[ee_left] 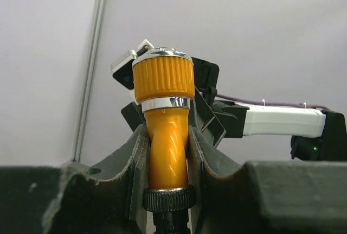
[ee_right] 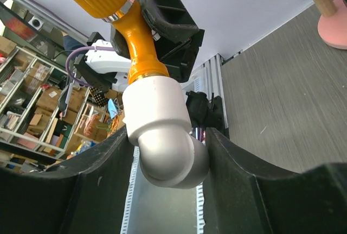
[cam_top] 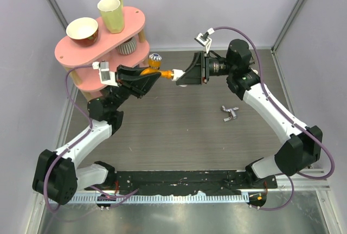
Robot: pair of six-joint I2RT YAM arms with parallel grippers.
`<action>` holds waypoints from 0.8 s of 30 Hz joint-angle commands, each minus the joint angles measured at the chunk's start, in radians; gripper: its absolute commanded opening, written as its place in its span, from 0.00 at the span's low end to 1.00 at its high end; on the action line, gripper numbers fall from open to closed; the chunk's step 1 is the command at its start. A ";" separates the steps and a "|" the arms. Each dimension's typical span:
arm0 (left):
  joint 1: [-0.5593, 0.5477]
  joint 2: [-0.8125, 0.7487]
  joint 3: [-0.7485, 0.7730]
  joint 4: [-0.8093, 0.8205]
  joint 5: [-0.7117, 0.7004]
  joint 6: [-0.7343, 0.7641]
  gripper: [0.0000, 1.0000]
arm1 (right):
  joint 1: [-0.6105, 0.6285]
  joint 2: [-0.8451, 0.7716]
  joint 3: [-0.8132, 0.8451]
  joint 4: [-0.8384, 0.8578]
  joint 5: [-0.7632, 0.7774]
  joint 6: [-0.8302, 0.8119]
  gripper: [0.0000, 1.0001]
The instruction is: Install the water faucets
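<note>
The orange tap [cam_top: 164, 74] with its silvery knob [cam_top: 155, 58] is held in the air between both grippers, above the back middle of the table. My left gripper [cam_top: 153, 77] is shut on the tap's orange body [ee_left: 167, 141], knob end up. A black knurled ring [ee_left: 168, 198] sits at the tap's lower end. My right gripper [cam_top: 183, 76] is opening around the white pipe fitting [ee_right: 162, 136], a rounded elbow. The tap's orange stem [ee_right: 140, 46] enters the fitting's collar, so the two are joined end to end.
A pink two-tier stand [cam_top: 70, 52] at the back left carries a bowl [cam_top: 82, 30] and a yellow cup [cam_top: 111, 14], with a striped cup [cam_top: 128, 46] beneath. A small silver metal piece [cam_top: 230, 113] lies on the table right of centre.
</note>
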 commanded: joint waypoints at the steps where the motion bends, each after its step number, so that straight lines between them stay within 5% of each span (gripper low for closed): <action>1: -0.020 0.000 -0.049 -0.083 -0.041 -0.067 0.00 | -0.016 -0.037 0.050 -0.013 0.083 -0.061 0.64; 4: -0.020 -0.013 -0.079 -0.109 -0.161 -0.125 0.00 | -0.033 -0.057 0.033 -0.049 0.110 -0.130 0.85; 6: -0.020 -0.024 -0.099 -0.121 -0.210 -0.177 0.00 | -0.042 -0.064 0.027 -0.064 0.129 -0.175 0.89; 10: -0.020 -0.072 -0.102 -0.253 -0.339 -0.263 0.00 | -0.058 -0.083 0.021 -0.162 0.221 -0.314 0.90; 14: -0.020 -0.115 -0.055 -0.554 -0.411 -0.339 0.00 | -0.058 -0.143 -0.008 -0.301 0.405 -0.563 0.91; 24: -0.020 -0.113 0.030 -0.796 -0.373 -0.492 0.00 | 0.002 -0.323 -0.281 -0.023 0.523 -0.974 0.96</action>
